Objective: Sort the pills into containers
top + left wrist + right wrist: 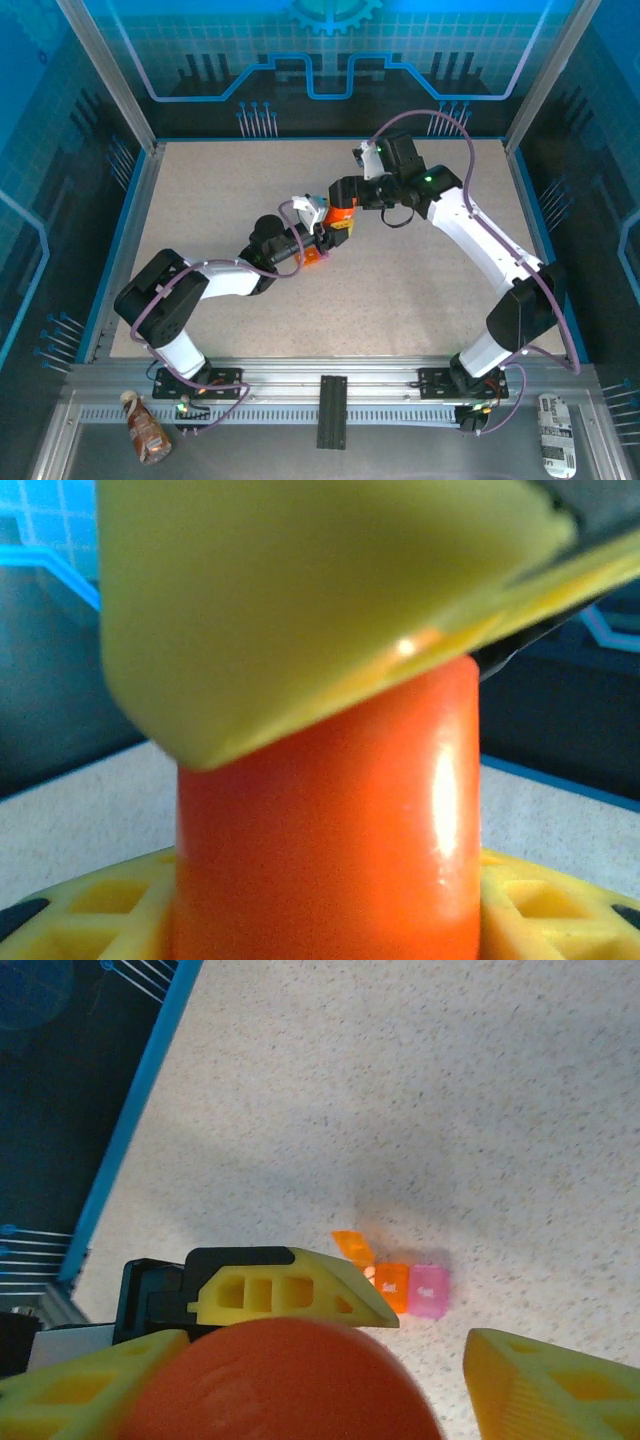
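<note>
The counter (430,290) is a speckled, pale sheet, and both my arms meet over its middle. My left arm (200,285) lies low and runs from its near-left base to the centre. My right arm (480,235) rises from the near-right base, arches toward the far side and bends back left, wrist slanting down.

Between them stands the orange bottle (342,215), upright. The left wrist view brings its glossy wall close. My left tool (325,915) is closed on the bottle, one yellow lattice finger (90,920) pressed to each side, low on the body. A yellow wedge hangs over the bottle's top; that is a finger of my right tool.

The right wrist view looks down at a slant instead. My right tool (300,1390) straddles the bottle's round top with its jaws parted, and bare counter shows between the top and the right-hand finger (560,1390). I cannot tell whether the other finger touches.

Past the bottle, that view shows the containers (400,1282) lying flat on the counter: orange sections with a pink one at the end, and one orange lid tipped up. What lies inside is too small to tell.
</note>
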Controlling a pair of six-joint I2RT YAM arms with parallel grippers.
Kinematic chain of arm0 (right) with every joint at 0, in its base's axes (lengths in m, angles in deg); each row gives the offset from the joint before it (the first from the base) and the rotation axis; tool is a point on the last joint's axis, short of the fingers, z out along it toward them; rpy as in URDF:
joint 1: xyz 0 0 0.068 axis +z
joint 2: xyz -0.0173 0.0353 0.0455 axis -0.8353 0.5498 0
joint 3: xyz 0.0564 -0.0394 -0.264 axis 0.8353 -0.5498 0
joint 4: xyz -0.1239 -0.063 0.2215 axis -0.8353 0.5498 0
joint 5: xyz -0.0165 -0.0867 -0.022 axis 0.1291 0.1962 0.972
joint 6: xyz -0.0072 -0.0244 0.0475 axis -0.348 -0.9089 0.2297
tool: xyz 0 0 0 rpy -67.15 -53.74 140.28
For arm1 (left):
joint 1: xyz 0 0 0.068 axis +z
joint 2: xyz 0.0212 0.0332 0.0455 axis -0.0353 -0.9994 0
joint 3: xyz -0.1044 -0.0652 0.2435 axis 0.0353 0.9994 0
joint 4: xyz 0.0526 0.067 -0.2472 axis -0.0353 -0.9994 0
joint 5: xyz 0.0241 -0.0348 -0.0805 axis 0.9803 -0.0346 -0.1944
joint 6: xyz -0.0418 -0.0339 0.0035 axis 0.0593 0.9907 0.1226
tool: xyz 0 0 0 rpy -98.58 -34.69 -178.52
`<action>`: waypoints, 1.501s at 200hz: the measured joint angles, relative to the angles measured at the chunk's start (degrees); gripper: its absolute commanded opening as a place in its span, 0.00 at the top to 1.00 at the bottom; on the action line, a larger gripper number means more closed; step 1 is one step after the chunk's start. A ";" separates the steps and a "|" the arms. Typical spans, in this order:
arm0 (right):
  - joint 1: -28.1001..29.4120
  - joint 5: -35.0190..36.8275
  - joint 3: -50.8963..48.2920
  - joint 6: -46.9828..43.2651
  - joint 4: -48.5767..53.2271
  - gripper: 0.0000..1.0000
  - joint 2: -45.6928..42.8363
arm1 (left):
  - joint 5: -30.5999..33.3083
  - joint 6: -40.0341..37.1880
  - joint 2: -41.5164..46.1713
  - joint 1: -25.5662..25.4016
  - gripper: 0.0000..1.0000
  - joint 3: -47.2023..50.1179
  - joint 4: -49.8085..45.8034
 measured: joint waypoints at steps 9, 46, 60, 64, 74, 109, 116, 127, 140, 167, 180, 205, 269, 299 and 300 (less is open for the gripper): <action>-1.07 -2.14 0.02 -1.01 0.02 0.17 -0.42 | -0.42 0.35 0.00 0.09 1.00 0.00 0.85; -5.70 -8.37 1.29 -6.10 1.53 0.16 -5.53 | -4.17 3.56 -0.02 1.79 1.00 0.02 3.39; -6.88 -9.70 2.54 -8.94 2.64 0.18 -7.74 | -6.47 5.07 -0.02 2.75 1.00 0.02 4.28; -7.02 -10.03 2.95 -9.70 2.99 0.18 -8.20 | -7.15 5.46 -0.02 2.99 1.00 0.02 4.37; -7.23 -10.69 4.24 -12.28 4.20 0.20 -9.07 | -9.11 6.62 -0.02 3.58 1.00 0.02 4.68; -5.73 -9.84 11.13 -23.76 11.54 0.23 -7.61 | -16.57 11.32 -0.02 5.05 1.00 0.02 5.95; -5.05 -9.05 12.63 -25.79 13.16 0.23 -6.71 | -17.90 12.24 -0.02 5.22 1.00 0.02 5.99; -4.11 -8.07 14.80 -28.50 15.50 0.23 -5.14 | -19.89 13.40 -0.07 5.40 1.00 -0.04 5.99; -3.50 -7.21 16.72 -30.82 17.57 0.22 -3.26 | -21.94 14.64 -0.37 5.60 1.00 -0.35 6.05; -3.39 -6.86 18.53 -33.40 20.17 0.22 -0.17 | -25.16 16.79 -1.20 5.66 1.00 -1.18 6.19; -3.39 -7.15 18.97 -33.94 20.96 0.22 1.01 | -26.21 17.42 -1.42 5.66 1.00 -1.51 6.40; -3.39 -7.89 19.12 -34.32 21.70 0.23 2.43 | -27.45 18.23 -1.73 5.66 1.00 -2.19 6.43; -3.37 -10.10 19.06 -34.45 22.10 0.27 3.13 | -28.33 19.26 -2.05 5.66 1.00 -2.84 6.56; -3.37 -11.21 19.06 -34.45 22.08 0.28 3.23 | -28.39 19.30 -2.38 5.66 1.00 -2.86 6.82; -3.37 -11.21 19.06 -34.45 22.08 0.28 3.23 | -28.39 19.30 -2.38 5.66 1.00 -2.86 6.82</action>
